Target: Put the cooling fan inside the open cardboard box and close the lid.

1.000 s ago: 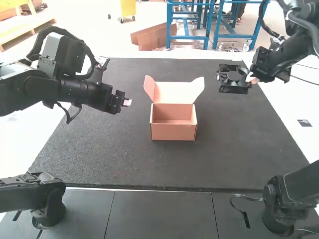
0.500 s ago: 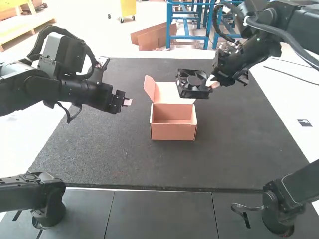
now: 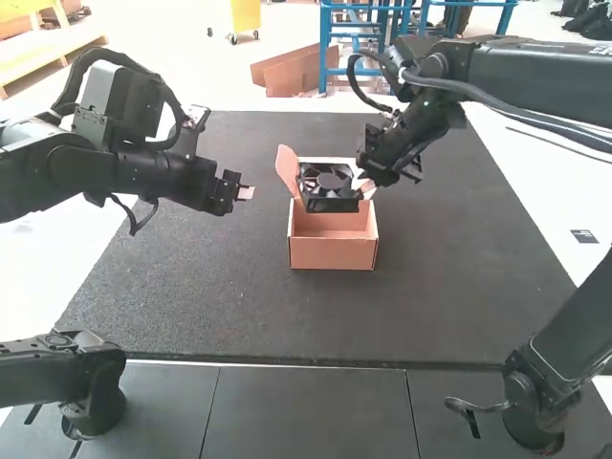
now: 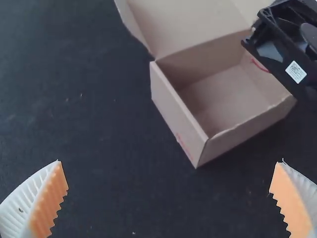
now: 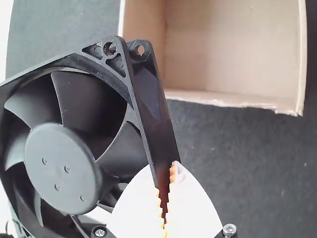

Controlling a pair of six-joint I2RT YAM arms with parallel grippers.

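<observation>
The black square cooling fan [image 3: 328, 184] hangs tilted over the back of the open cardboard box [image 3: 333, 245], in front of its raised lid [image 3: 286, 166]. My right gripper [image 3: 366, 187] is shut on the fan's frame at its right side. In the right wrist view the fan [image 5: 74, 148] is pinched by its edge in the gripper [image 5: 165, 201], with the box's empty inside [image 5: 223, 49] beyond. My left gripper [image 3: 244, 194] stands open to the left of the box, above the mat. The left wrist view shows the box [image 4: 218, 104], the fan [image 4: 290, 47] and both fingers [image 4: 47, 198].
A black mat [image 3: 191, 287] covers the table, and the box stands near its middle. Pale bare table [image 3: 564, 191] lies to the mat's right. Room is free on the mat in front of the box and on both sides.
The right arm has carried the fan leftward and down, from the mat's far right corner to just above the box's opening. The left arm has stayed put.
</observation>
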